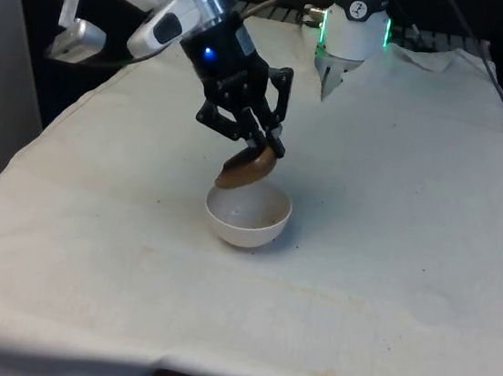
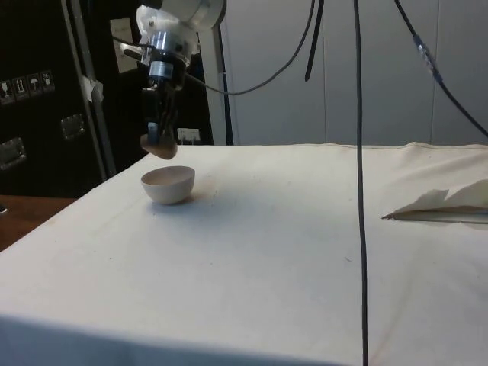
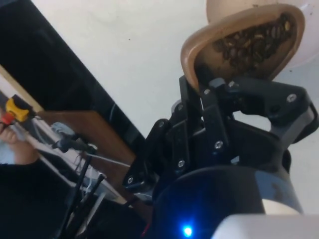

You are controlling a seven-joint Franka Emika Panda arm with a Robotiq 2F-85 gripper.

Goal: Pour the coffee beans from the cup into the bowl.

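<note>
Covering the whole table, a white cloth (image 1: 389, 260) carries one white bowl (image 1: 247, 215) near its middle, with one black gripper (image 1: 270, 149) at about eleven o'clock above it. Its fingers are closed on the rim of one tan cup (image 1: 246, 171), tipped over the bowl's rim, coffee beans (image 3: 254, 40) inside. The cup looks light, stiff and smooth, so a rim pinch could slip.

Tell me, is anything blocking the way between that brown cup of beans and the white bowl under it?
Nothing visible. The tilted brown cup, held in the black fingers, hangs directly over the open white bowl, with bare air between them.
</note>
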